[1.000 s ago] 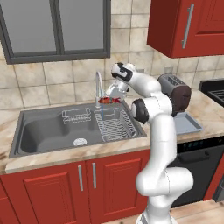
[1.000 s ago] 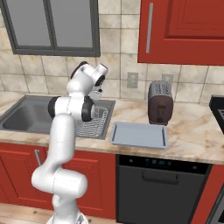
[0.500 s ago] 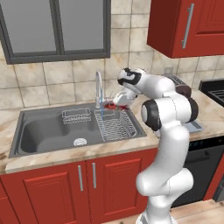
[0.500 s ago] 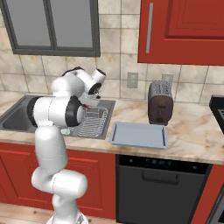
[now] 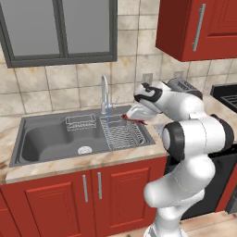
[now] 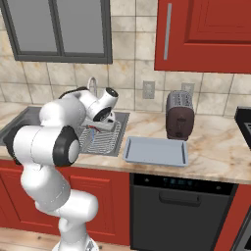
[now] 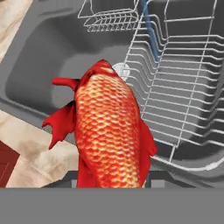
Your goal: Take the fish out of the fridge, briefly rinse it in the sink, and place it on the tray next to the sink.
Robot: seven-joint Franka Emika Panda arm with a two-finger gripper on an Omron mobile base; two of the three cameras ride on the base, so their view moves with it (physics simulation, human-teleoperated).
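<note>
My gripper (image 5: pixel 133 115) is shut on the fish (image 5: pixel 135 120), a red-orange scaly body with red fins. In the hand view the fish (image 7: pixel 109 131) hangs over the sink (image 7: pixel 39 61), with the round drain (image 7: pixel 121 69) just beyond its head. The gripper (image 6: pixel 101 125) holds it above the right-hand wire rack (image 5: pixel 122 135), right of the faucet (image 5: pixel 104 90), from which a thin blue stream (image 5: pixel 108 113) runs. The tray (image 6: pixel 156 150) lies bare on the counter right of the sink (image 5: pixel 51 139). The fridge is out of view.
A small wire basket (image 5: pixel 80 122) hangs at the back of the basin. A dark toaster (image 6: pixel 177 115) stands behind the tray. My own bulky elbow (image 5: pixel 196 134) hangs over the counter's front edge. A black dishwasher front (image 6: pixel 181 211) sits below the tray.
The hand has carried the fish to the right and a little lower, away from the faucet stream and over the wire rack. The elbow has swung out toward the front.
</note>
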